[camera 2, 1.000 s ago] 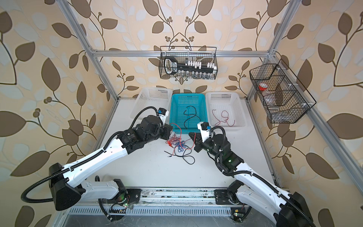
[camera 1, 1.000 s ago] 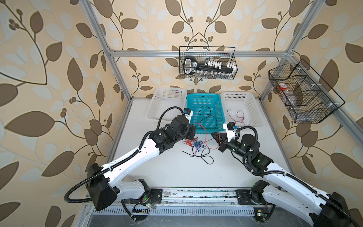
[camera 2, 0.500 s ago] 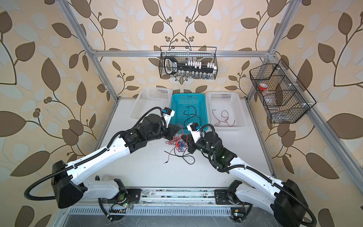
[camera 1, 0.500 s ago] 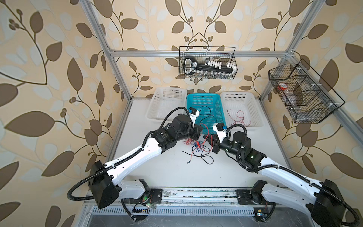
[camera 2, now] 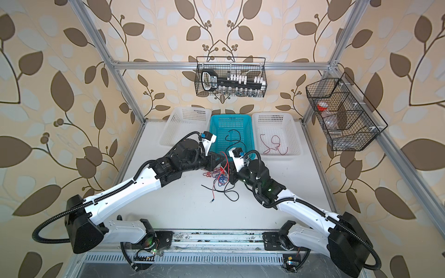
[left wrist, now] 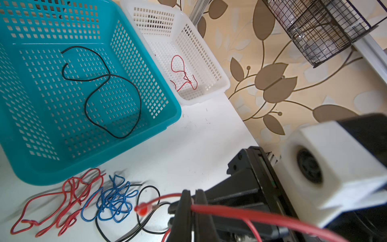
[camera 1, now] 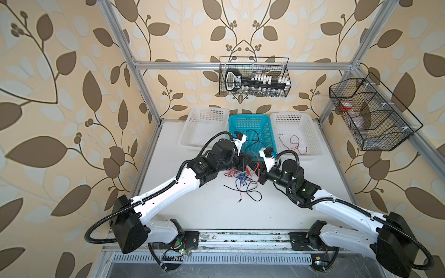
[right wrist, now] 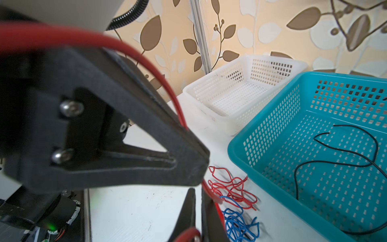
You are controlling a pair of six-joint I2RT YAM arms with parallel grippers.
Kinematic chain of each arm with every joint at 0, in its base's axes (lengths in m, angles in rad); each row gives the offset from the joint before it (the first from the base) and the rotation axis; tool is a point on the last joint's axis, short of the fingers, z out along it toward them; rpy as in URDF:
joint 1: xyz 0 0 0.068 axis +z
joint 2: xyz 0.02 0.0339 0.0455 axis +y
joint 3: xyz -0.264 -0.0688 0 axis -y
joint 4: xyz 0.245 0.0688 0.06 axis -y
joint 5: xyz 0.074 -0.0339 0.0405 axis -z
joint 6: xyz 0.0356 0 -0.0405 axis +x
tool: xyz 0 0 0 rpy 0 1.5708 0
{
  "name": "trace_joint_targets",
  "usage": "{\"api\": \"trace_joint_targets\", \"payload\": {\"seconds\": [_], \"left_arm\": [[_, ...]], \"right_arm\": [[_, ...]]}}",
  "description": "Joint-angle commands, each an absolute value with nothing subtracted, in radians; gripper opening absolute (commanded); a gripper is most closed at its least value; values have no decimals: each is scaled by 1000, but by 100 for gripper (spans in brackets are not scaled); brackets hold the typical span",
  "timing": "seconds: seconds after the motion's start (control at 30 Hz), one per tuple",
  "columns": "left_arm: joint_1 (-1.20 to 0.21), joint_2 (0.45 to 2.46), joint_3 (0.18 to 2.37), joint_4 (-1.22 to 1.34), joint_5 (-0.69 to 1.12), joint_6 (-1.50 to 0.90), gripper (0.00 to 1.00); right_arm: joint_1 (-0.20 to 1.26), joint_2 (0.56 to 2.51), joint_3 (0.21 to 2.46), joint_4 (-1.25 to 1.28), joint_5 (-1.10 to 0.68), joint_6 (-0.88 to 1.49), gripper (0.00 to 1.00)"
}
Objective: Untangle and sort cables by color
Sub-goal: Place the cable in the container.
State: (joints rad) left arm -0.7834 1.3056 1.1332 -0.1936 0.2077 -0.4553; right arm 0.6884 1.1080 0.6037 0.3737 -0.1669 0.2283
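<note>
A tangle of thin red, blue and black cables [camera 1: 240, 177] [camera 2: 219, 178] lies on the white table in front of the baskets. My left gripper [left wrist: 193, 191] [camera 1: 250, 165] is shut on a red cable [left wrist: 240, 213] and holds it well above the pile. That cable's red terminal [left wrist: 142, 209] hangs free. My right gripper [right wrist: 198, 189] [camera 1: 259, 169] faces the left one tip to tip, its jaws a narrow slit apart, and the red cable runs along one finger. The teal basket [camera 1: 266, 134] holds a black cable [left wrist: 100, 83]. The right white basket [camera 1: 310, 134] holds a red cable [camera 1: 292, 142].
The left white basket [camera 1: 204, 130] shows no cable. A black wire basket [camera 1: 254, 77] hangs on the back wall and another one [camera 1: 370, 115] hangs on the right wall. Aluminium frame posts [camera 1: 142, 86] border the table. A loose black cable [camera 1: 251, 196] trails toward the front.
My right arm has swung left to the pile and now meets the left gripper; its jaws have parted slightly. My left gripper has shifted right with the red cable.
</note>
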Motion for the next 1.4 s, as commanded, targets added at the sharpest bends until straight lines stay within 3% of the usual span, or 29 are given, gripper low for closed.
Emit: {"api": "trace_joint_targets", "payload": {"seconds": [0.0, 0.03, 0.3, 0.4, 0.83, 1.07, 1.37], "left_arm": [[-775, 1308, 1142, -166, 244, -469, 0], [-775, 1310, 1144, -166, 241, -467, 0], [-775, 1315, 1160, -199, 170, -437, 0], [-775, 1310, 1166, -220, 124, -416, 11], [-775, 1331, 1190, -228, 116, -398, 4], [-775, 1314, 1191, -283, 31, -377, 25], [-774, 1219, 1158, -329, -121, -328, 33]], "right_arm": [[675, 1128, 654, 431, -143, 237, 6], [671, 1135, 660, 437, -149, 237, 0], [653, 1130, 655, 454, -143, 241, 0], [635, 1100, 622, 452, -121, 250, 0], [601, 1028, 593, 326, -74, 144, 0], [496, 1088, 818, 114, -54, 193, 0], [283, 1120, 1197, -189, -94, 241, 0]]}}
